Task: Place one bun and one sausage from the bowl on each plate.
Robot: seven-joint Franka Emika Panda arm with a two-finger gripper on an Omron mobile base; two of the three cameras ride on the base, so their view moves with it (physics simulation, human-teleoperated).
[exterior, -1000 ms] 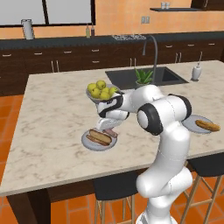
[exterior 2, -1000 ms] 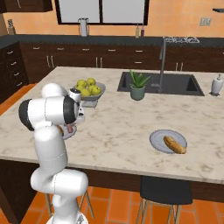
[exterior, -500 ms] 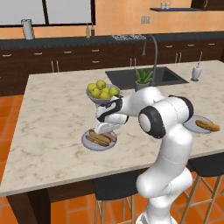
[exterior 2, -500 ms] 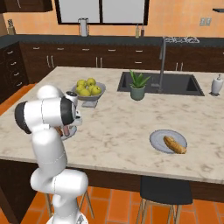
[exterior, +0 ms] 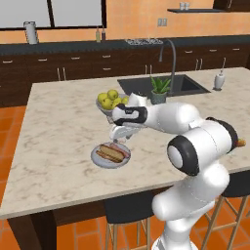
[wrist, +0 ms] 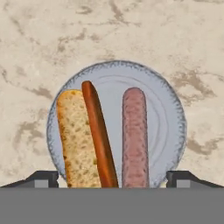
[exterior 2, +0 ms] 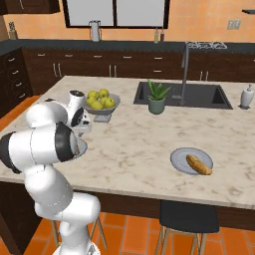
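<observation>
Orange walls [exterior: 136, 14] and floor [exterior: 10, 105], dark cabinets [exterior 2: 124, 62], marble island counter [exterior: 58, 127].

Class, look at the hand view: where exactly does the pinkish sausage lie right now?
In the hand view the sausage lies on the plate, right of the bun, apart from it, between the open fingers.

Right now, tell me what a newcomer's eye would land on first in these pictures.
The big white arm bent low over the marble counter, its open claw just above a plate near the front edge, holding a bun and a sausage side by side. Then the bowl of green fruit behind it, and a second plate with a bun near the sink end.
</observation>
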